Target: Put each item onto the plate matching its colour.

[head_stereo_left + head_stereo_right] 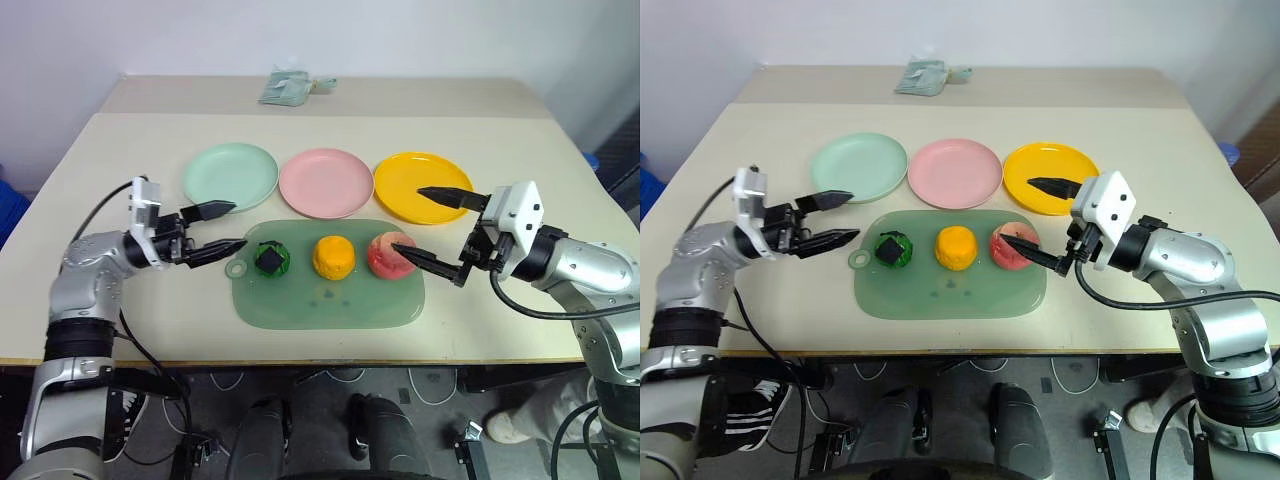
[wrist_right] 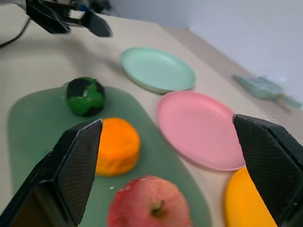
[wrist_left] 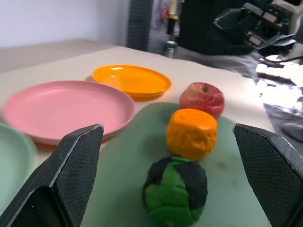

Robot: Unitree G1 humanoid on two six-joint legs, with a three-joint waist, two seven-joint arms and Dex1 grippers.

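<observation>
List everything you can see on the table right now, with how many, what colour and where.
plates: 3, mint green, pink, yellow-orange, in a row behind the mat
mat: 1, translucent green, near the table's front edge
toy foods: 3, green-black lump, orange ball, pinkish-red apple, in a row on the mat
packet: 1, pale green, at the table's far edge
table: 1, beige
left gripper: 1, black, open, beside the lump
right gripper: 1, black, open, at the apple

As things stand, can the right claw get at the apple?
Probably yes. The right claw is open beside the apple, which sits at the mat's near end with nothing between them.
</observation>
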